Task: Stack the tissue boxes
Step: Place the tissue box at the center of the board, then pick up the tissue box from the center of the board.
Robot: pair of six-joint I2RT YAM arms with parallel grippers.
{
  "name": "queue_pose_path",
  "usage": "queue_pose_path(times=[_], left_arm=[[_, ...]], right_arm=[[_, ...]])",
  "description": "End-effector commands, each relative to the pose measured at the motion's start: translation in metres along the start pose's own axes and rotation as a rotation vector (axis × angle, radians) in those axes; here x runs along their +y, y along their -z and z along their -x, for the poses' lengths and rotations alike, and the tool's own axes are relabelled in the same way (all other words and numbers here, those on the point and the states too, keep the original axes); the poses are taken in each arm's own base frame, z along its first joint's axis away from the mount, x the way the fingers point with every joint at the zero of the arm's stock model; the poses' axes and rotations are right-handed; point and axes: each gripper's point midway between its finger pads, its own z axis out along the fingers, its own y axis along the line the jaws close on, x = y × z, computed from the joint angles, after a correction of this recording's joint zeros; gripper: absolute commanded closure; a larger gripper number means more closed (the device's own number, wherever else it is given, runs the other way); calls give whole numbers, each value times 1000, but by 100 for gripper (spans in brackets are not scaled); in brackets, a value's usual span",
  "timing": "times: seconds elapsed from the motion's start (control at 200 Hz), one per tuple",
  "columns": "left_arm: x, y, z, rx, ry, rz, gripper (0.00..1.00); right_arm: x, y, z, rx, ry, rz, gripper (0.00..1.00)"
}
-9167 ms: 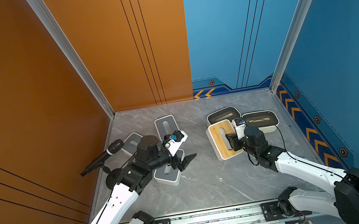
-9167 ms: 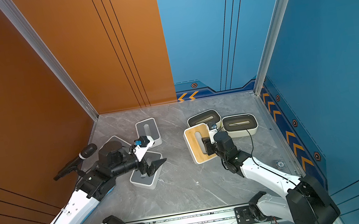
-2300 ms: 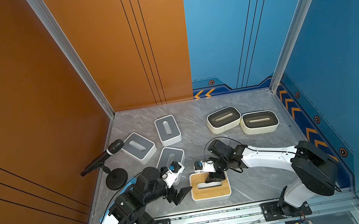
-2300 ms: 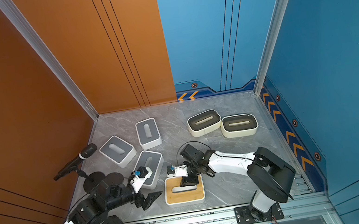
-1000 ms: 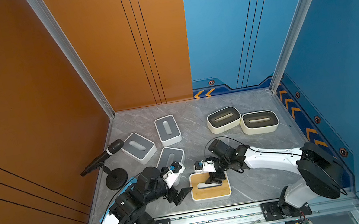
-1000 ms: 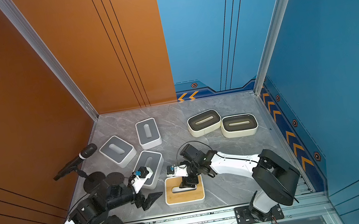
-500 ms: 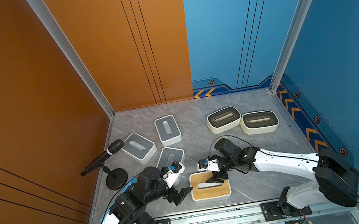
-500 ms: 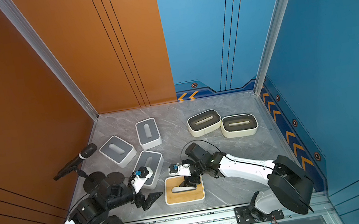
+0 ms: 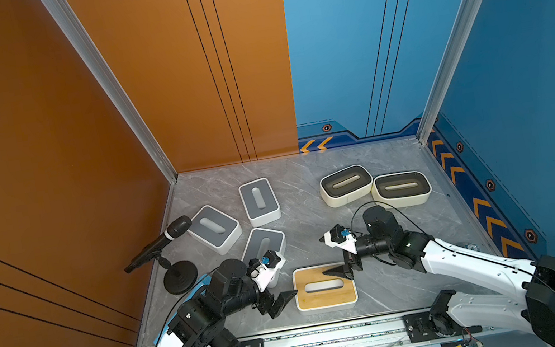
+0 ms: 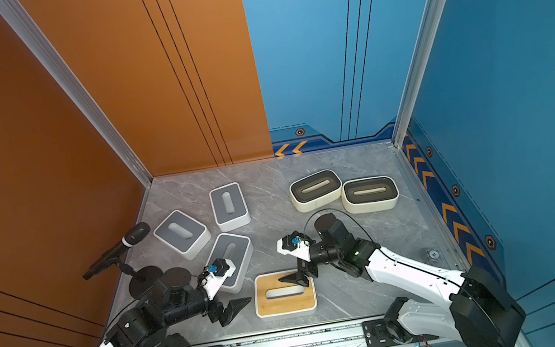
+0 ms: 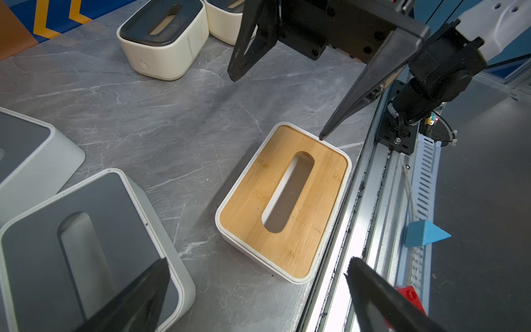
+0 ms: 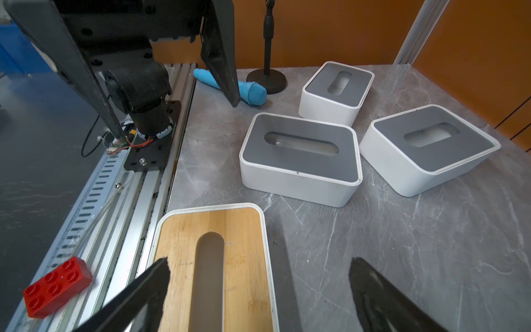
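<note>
1. Grey marble-patterned tabletop (image 9: 306,177), enclosed by orange wall panels (image 9: 68,102) at left and blue wall panels (image 9: 510,32) at right.
2. White rectangular box with bamboo lid (image 9: 325,297): near the front edge, flat on the tabletop.
3. Three white boxes with grey lids (image 9: 214,229) (image 9: 259,201) (image 9: 263,242): clustered at left. Two rounded cream boxes with dark-brown lids (image 9: 345,185) (image 9: 403,188): side by side, back right.
4. Right gripper (image 9: 339,273): over the bamboo lid, jaws apart, empty.
5. Left gripper (image 9: 285,303): just beside that box, jaws apart, empty.

I see wood-top box (image 9: 311,299): yellow, white sides | left of it: grey-top boxes (image 9: 214,229) (image 9: 259,201) (image 9: 264,244), white | behind it: cream boxes (image 9: 345,185) (image 9: 403,188), brown tops
</note>
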Motion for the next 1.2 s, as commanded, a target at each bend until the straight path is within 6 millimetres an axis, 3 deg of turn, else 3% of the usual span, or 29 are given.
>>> queue_pose_path(times=[0.0,0.175,0.315,0.481,0.581,0.696,0.811,0.901,0.991,1.061,1.071,1.196], left_arm=[[-7,0,-1,-16,-17,-31,2],[-10,2,6,-60,-20,-45,2],[-4,16,31,-150,4,1,2],[3,31,47,-200,75,43,2],[20,38,54,-169,150,142,2],[38,38,59,-123,280,231,2],[73,29,31,106,389,453,2],[89,17,9,298,357,573,2],[96,4,0,409,283,626,2],[100,-6,-5,458,291,635,0],[101,-7,-6,463,297,638,0],[107,-20,-20,531,378,638,9]], right_arm=[[3,8,18,-89,-4,14,0],[-18,22,35,-204,-74,-144,0],[-43,47,50,-424,-267,-307,0],[-47,44,47,-322,-319,-310,0],[-55,56,55,-358,-353,-372,3],[-79,73,37,-293,-474,-564,1],[-100,79,7,-122,-583,-708,0],[-106,65,-13,-26,-619,-712,0],[-101,38,-25,27,-630,-647,0],[-93,18,-28,74,-618,-575,0],[-84,11,-25,81,-605,-547,0],[-69,-12,-26,61,-622,-451,0]])
